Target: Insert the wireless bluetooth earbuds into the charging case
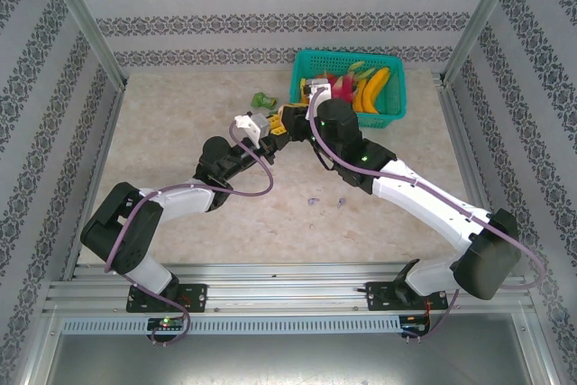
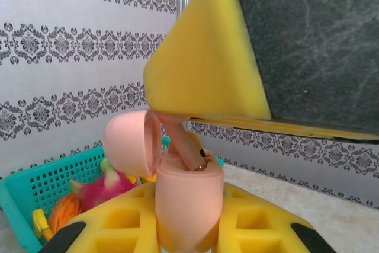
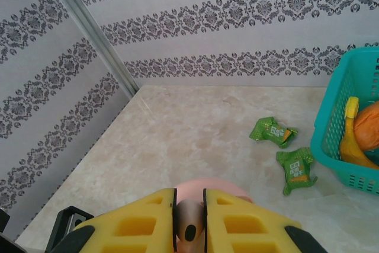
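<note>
Near table's (image 1: 180, 151) far edge: earbud (image 2: 177, 137) pinched in right gripper (image 3: 189, 223).
Tip at mouth of open case (image 2: 189, 197), clamped between left gripper's (image 2: 188, 223) fingers.

You have the pink case (image 2: 188, 205) standing upright just in front of the teal basket (image 2: 35, 191). Its round lid (image 2: 129, 143) is swung open to the left. A pale pink earbud (image 2: 180, 143) leans over it, lower end at the open mouth. A pale purple earbud (image 1: 313, 200) and a second purple earbud (image 1: 342, 203) lie near each other, well apart from the basket on its near side.
</note>
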You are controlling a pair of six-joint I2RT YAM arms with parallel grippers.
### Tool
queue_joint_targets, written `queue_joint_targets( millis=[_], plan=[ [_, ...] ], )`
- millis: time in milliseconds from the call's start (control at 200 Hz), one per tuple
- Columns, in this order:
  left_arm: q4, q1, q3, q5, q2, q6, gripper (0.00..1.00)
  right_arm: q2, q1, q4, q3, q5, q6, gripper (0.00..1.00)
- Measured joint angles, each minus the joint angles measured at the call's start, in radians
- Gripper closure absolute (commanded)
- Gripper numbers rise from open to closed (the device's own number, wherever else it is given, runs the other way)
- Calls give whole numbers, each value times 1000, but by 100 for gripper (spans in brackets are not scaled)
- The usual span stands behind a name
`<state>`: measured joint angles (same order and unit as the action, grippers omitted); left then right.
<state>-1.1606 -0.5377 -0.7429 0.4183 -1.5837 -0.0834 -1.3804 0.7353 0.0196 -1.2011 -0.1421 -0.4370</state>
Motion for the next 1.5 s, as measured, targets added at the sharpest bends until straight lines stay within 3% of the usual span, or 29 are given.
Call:
queue_joint_targets(
  millis=[1189,1499],
  plan=[
    [17,-4,-3,3,1,-4,100,13,-11,61,47,72,76,85],
    [16,-5,-3,-4,2,-4,100,13,2,47,51,72,74,72]
  ],
)
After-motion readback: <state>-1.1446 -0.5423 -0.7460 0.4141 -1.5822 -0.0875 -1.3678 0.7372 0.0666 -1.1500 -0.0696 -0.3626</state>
